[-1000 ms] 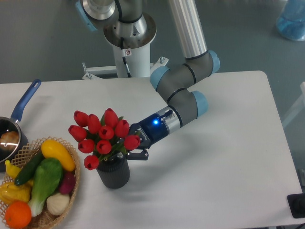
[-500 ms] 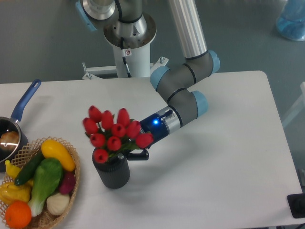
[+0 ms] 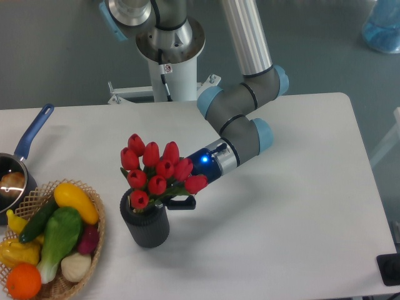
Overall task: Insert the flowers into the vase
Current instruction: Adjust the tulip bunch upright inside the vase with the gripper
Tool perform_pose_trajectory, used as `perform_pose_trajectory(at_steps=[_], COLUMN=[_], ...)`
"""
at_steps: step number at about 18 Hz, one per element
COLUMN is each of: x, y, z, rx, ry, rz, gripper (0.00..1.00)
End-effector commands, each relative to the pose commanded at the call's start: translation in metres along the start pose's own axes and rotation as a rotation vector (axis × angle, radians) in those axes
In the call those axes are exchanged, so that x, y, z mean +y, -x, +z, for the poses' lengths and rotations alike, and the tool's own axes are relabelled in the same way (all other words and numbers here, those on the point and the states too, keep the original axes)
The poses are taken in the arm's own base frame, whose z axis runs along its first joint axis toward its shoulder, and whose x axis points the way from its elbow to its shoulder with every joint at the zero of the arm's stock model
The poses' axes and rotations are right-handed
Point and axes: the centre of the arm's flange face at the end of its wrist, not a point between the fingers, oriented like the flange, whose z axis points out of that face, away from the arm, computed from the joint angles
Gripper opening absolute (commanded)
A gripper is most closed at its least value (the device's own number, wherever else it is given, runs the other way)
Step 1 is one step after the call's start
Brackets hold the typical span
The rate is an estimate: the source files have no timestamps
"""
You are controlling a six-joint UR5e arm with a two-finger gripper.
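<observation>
The gripper [image 3: 177, 199] is clamping the stems of the flowers [image 3: 159, 172], a bunch of ten red tulips leaning over the mouth of the one dark ribbed vase [image 3: 145, 226]. To the left are sitting one wicker basket [image 3: 94, 244] of vegetables and one blue-handled saucepan [image 3: 22, 156].

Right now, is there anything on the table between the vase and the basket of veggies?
No. In the camera view, only bare white table shows in the narrow gap between the vase and the wicker basket.
</observation>
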Motion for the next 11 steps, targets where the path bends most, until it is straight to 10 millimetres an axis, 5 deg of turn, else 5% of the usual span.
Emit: perform_pose_trajectory(at_steps=[11], x=[-0.010], y=[-0.004], z=[-0.002], rx=[-0.009], ry=[0.084], rz=[0.017], gripper=[0.22])
